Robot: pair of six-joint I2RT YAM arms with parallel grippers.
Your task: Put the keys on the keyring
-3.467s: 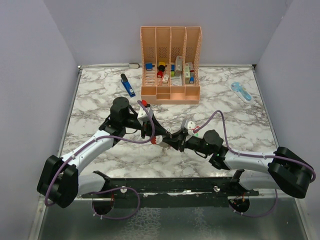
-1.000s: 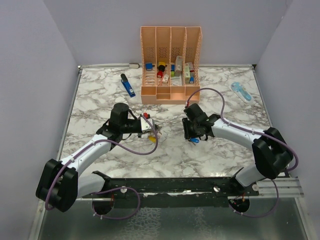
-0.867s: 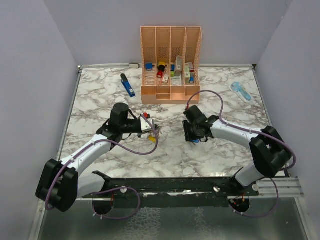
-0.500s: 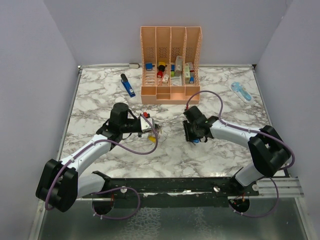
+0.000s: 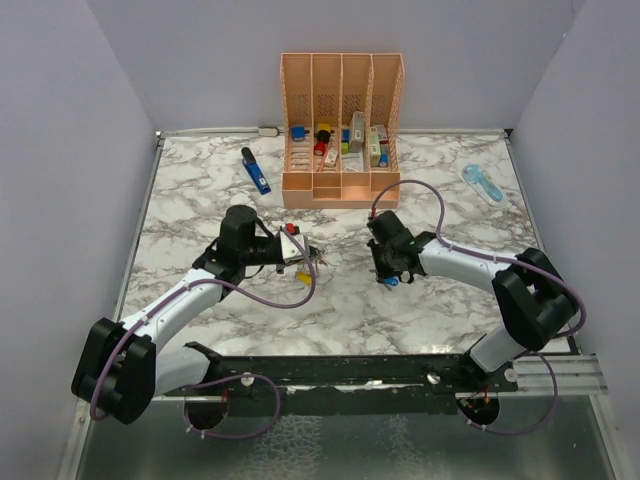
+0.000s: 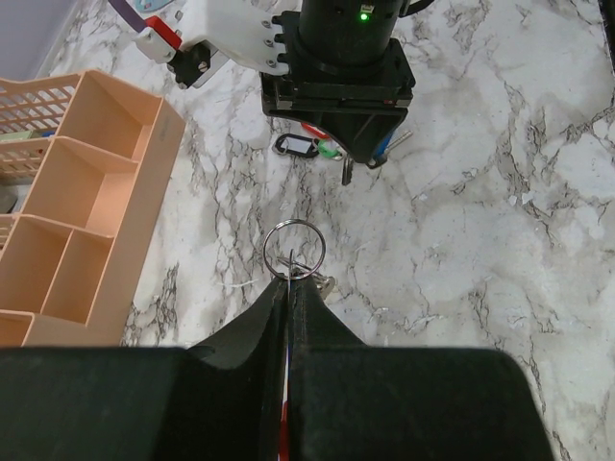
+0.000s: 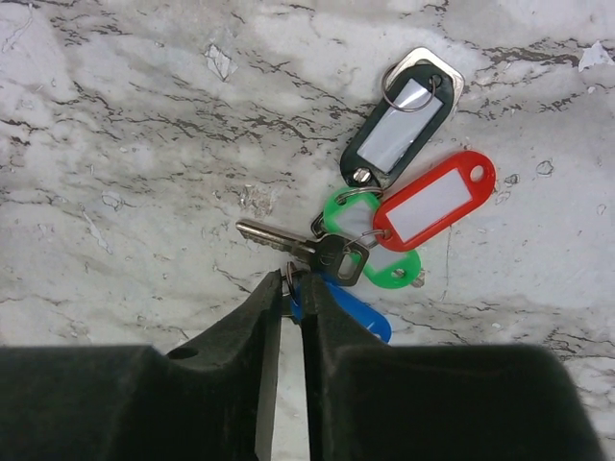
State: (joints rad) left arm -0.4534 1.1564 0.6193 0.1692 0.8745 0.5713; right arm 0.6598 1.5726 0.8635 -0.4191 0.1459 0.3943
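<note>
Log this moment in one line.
left gripper: shut on ring | right gripper: closing on keys | keys off ring, on table

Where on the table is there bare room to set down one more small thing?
Bare table lies left, between the blue tool and the left arm, and right, between the pale blue gadget and the right arm. It is crowded in the middle: left gripper, right gripper and keys, near the organizer.

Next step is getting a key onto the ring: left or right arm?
Right. The right gripper is down on the keys, closing on them at the blue tag. The left gripper is shut on the keyring, apart from the keys, so it is occupied.
</note>
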